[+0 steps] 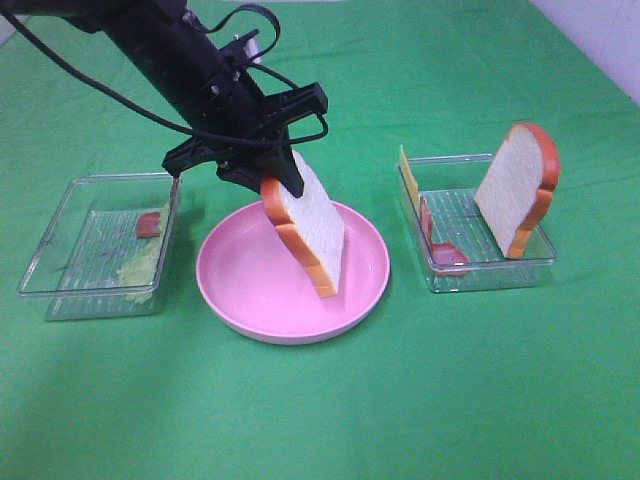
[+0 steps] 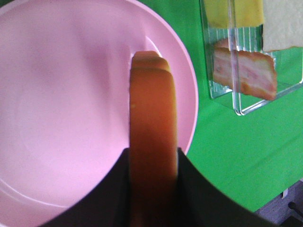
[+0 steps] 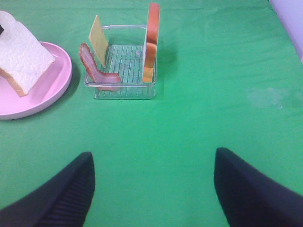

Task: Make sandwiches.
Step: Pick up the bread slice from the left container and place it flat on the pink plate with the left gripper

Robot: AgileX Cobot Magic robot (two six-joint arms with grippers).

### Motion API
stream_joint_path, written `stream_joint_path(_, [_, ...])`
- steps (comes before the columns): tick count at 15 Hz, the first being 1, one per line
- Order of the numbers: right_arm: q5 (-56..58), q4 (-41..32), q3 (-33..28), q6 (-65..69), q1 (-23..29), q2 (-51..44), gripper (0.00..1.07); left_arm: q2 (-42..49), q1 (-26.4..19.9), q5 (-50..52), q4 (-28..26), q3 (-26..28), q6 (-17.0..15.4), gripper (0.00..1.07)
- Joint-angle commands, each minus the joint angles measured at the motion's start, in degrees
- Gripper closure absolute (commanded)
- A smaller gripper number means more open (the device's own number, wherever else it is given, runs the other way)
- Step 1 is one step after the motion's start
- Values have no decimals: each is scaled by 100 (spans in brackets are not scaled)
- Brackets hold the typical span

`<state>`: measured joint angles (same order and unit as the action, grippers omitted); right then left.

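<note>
Assembly is barely begun: left jaws pinch the first bread slice point(image 1: 312, 235) tilted over the pink plate point(image 1: 240, 275), right jaws gape empty, while lettuce point(image 1: 140, 265), bacon point(image 1: 445, 255), cheese point(image 1: 405, 170) and second slice point(image 1: 515, 185) wait in the trays point(image 1: 490, 282).

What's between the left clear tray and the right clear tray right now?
The pink plate, and over it a tilted bread slice gripped by the left tool. The exterior high view shows it.
</note>
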<state>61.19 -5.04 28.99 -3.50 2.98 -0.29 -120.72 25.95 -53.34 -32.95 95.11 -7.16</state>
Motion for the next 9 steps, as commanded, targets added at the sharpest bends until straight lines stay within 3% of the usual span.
stream_joint_path(1, [-52, 0, -11, -46, -29, -86, 39, -109, 29, 189, -212, -34, -92, 107])
stream_joint_path(5, [-52, 0, -11, -46, -29, -86, 39, -315, 29, 321, -355, -34, -52, 107])
stream_joint_path(9, [-52, 0, -11, -46, -29, -86, 39, -476, 29, 355, -831, -34, 476, 107])
